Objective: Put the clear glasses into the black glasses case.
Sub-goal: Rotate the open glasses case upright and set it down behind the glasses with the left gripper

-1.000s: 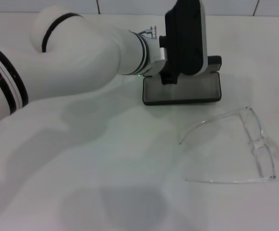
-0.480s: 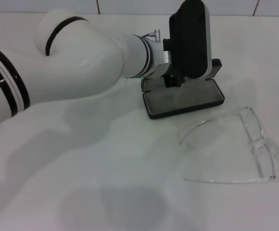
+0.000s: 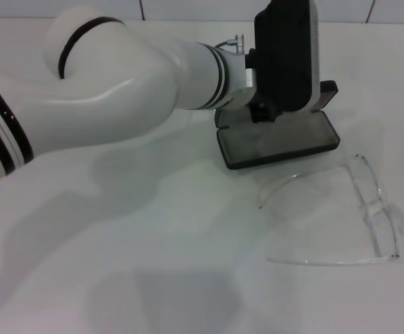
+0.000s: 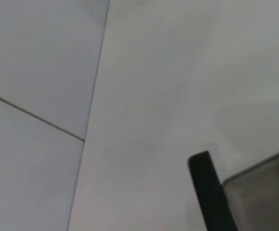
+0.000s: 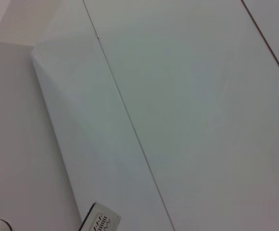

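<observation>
The black glasses case [image 3: 280,142] lies open on the white table, its grey lining facing up and its lid [image 3: 327,93] standing at the back. My left gripper [image 3: 261,111] reaches across from the left and hangs over the case's rear edge, part open; its own black body hides most of the fingers. The left wrist view shows the case [image 4: 262,195] close up, with the lid's edge beside the lining. The clear glasses [image 3: 370,203] lie in front and to the right of the case, arms spread and pointing left, untouched. My right gripper is out of view.
My big white left arm [image 3: 118,90] spans the left and middle of the table. A tiled wall [image 5: 187,96] rises behind the table. Bare tabletop lies in front of the glasses and the arm.
The left gripper has moved to the right, and the case has slid with it and turned, so its right end is now nearer the glasses. The glasses have not moved.
</observation>
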